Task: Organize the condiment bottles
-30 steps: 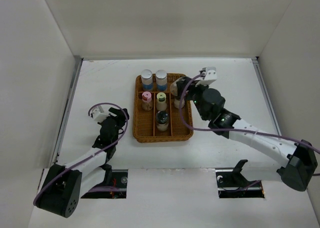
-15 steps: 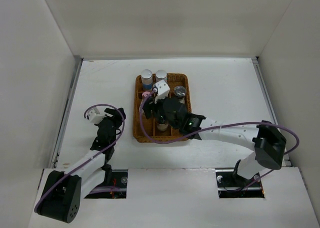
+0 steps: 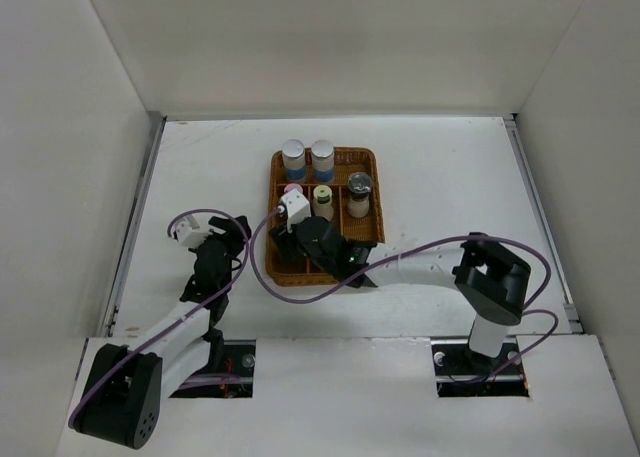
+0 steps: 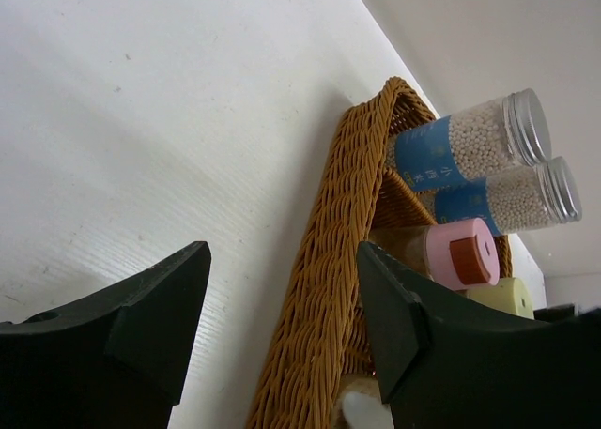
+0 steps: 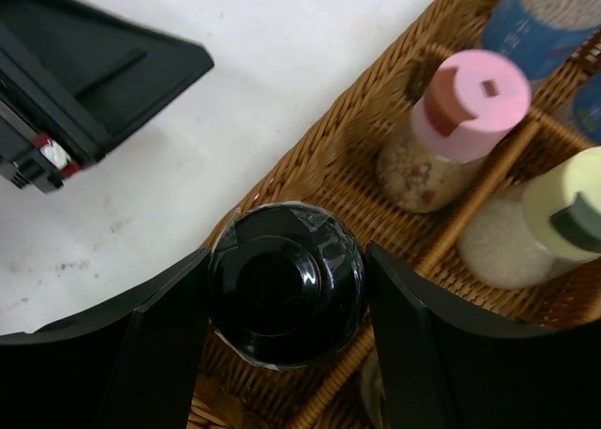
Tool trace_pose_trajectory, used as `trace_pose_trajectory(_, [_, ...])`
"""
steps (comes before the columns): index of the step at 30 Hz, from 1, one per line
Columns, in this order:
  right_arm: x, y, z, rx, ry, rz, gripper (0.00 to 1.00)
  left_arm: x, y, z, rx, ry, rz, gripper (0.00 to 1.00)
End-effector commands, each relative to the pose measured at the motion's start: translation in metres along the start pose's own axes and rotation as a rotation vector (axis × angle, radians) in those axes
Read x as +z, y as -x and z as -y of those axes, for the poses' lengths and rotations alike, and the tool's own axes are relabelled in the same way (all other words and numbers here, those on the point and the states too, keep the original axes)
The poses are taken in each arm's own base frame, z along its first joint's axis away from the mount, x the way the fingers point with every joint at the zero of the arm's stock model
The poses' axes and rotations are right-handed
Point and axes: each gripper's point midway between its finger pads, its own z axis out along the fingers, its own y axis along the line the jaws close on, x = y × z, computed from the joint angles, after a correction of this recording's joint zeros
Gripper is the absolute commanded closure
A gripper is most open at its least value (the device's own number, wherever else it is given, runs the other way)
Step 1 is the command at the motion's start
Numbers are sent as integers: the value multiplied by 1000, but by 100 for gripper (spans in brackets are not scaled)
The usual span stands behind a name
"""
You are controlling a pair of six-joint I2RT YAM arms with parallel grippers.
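The brown wicker tray holds two blue-labelled silver-capped bottles at its far left. A pink-capped bottle, a yellow-green-capped one and a black-capped one stand in its middle row. My right gripper is over the tray's near-left part. In the right wrist view the right gripper is shut on a black-capped bottle above the near-left compartment. My left gripper is open and empty, just left of the tray. In its wrist view the left gripper faces the tray rim.
White walls enclose the table on three sides. The right arm folds back across the table's near middle. In the right wrist view the left gripper's black body is close beside the tray's left rim.
My right gripper carried the black-capped bottle from the tray's far right to its near left. The left gripper barely moved.
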Motion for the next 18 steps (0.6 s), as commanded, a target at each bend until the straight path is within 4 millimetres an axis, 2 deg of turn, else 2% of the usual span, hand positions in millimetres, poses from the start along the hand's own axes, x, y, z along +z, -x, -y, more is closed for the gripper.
trace_pose_trajectory(1, [6,34,-15,33,28,104,49,0,8,4,-16,-17,30,38])
trace_pose_trajectory(3, [9,26,-17,25,29,87,47,0,8,4,-14,-16,31,38])
trace_pose_trajectory(5, [11,19,-17,23,27,73,40,1,8,2,-12,-9,33,38])
trace_pose_trajectory(9, [10,16,-16,15,15,68,19,1,8,3,-10,-12,31,37])
trace_pose_trajectory(13, [-4,48,-14,31,21,134,9,1,8,3,-7,-10,34,37])
trace_pose_trajectory(18, [-35,111,-10,53,39,268,1,3,5,1,5,1,26,35])
